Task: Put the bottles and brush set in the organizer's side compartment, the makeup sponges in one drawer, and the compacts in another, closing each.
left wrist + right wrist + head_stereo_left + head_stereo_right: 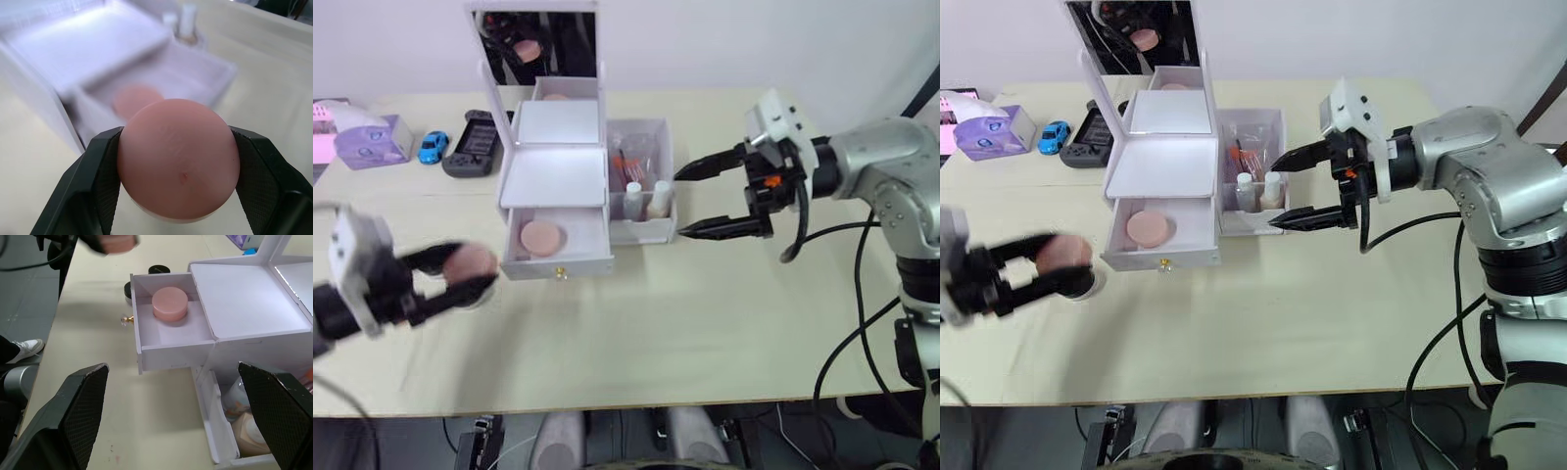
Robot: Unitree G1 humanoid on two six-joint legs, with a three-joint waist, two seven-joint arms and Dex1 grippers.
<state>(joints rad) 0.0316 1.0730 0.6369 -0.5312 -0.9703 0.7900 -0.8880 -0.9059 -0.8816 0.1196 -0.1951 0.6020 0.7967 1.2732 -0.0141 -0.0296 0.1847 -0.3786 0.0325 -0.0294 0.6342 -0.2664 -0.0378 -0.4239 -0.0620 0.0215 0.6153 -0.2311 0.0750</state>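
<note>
My left gripper (pixel 473 268) is shut on a round pink makeup sponge (pixel 178 161), held above the table to the front left of the white organizer (pixel 554 176). The organizer's lower drawer (pixel 558 257) is pulled out, and a second pink sponge (pixel 543 237) lies inside it. Both small bottles (pixel 633 199) (pixel 658 198) and the brush set (pixel 631 162) stand in the side compartment (pixel 668 166). Just right of that compartment, my right gripper (pixel 679 204) is open and holds nothing. Black round compacts (pixel 158 269) lie on the table by the drawer's front.
The organizer's mirror (pixel 536 44) stands upright at its back. A purple-and-white box (pixel 367 137), a blue toy car (pixel 433 147) and a black game controller (pixel 475 144) sit at the far left of the table (pixel 705 323).
</note>
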